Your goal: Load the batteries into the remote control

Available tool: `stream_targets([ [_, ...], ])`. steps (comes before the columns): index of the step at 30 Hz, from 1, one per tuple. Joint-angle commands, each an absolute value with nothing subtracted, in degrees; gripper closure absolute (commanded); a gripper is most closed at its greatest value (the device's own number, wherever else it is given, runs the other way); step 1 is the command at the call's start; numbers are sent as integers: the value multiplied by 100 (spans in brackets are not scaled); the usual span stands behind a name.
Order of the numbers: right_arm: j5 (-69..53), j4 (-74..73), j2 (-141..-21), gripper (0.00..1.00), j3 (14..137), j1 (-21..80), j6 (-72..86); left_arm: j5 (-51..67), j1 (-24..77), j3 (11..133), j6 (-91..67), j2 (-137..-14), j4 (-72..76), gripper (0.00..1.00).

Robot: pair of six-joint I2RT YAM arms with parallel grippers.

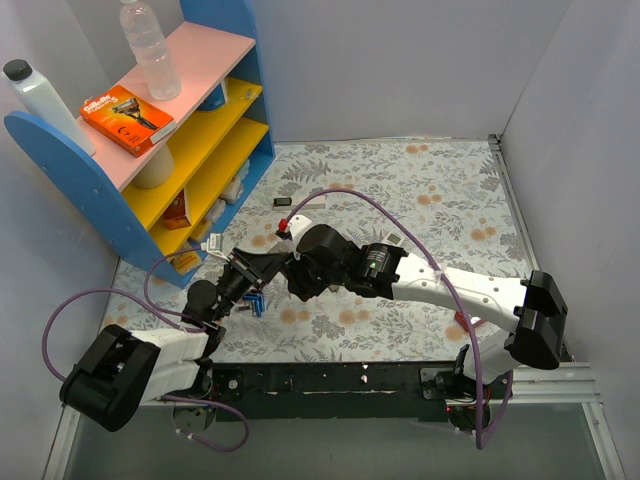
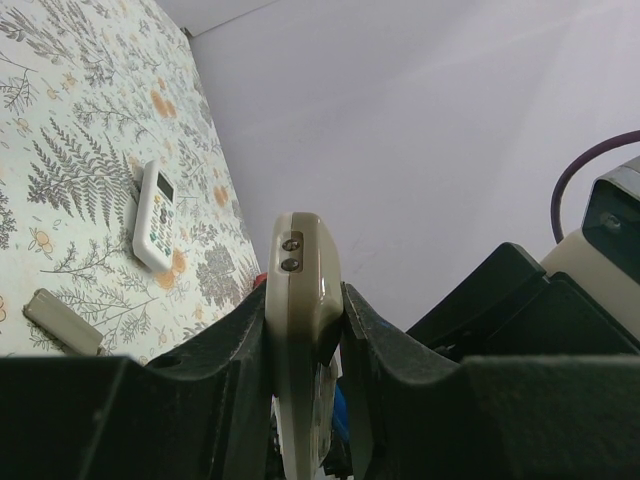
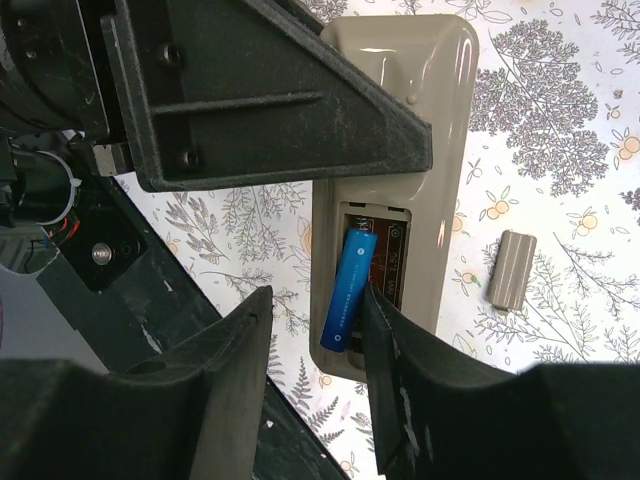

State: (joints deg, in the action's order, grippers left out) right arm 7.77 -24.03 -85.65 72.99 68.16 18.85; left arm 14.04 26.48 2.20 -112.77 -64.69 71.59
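Observation:
My left gripper [image 2: 305, 325] is shut on the off-white remote control [image 2: 300, 290] and holds it edge-on above the table. In the right wrist view the remote [image 3: 440, 70] shows its back, with the battery compartment open. One blue battery [image 3: 348, 290] lies slanted in the compartment, its lower end sticking out over the rim. My right gripper [image 3: 315, 310] is open over that end; its right finger is beside the battery and its left finger is well apart. In the top view both grippers meet near the table's front left [image 1: 275, 275], with a bit of blue [image 1: 257, 302] below them.
The loose battery cover [image 3: 511, 268] lies on the floral table, also in the left wrist view [image 2: 62, 322]. A slimmer white remote [image 2: 153, 215] lies farther off. A blue shelf unit [image 1: 150, 170] stands at the back left. White walls [image 1: 560, 150] close the back and right.

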Motion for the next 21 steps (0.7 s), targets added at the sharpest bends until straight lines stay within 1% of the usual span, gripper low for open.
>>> stream_targets([
  [1,809,-2479,-8446,51,7497,6847,1854,1301,2689,-185,-11557,-6355,7708,100],
  [11,914,-2637,-8420,48,7585,6847,1854,1169,2689,-281,-12014,-6337,7743,100],
  [21,984,-2725,-8306,40,7646,6838,1828,1081,2689,-308,-12138,-6135,7533,100],
])
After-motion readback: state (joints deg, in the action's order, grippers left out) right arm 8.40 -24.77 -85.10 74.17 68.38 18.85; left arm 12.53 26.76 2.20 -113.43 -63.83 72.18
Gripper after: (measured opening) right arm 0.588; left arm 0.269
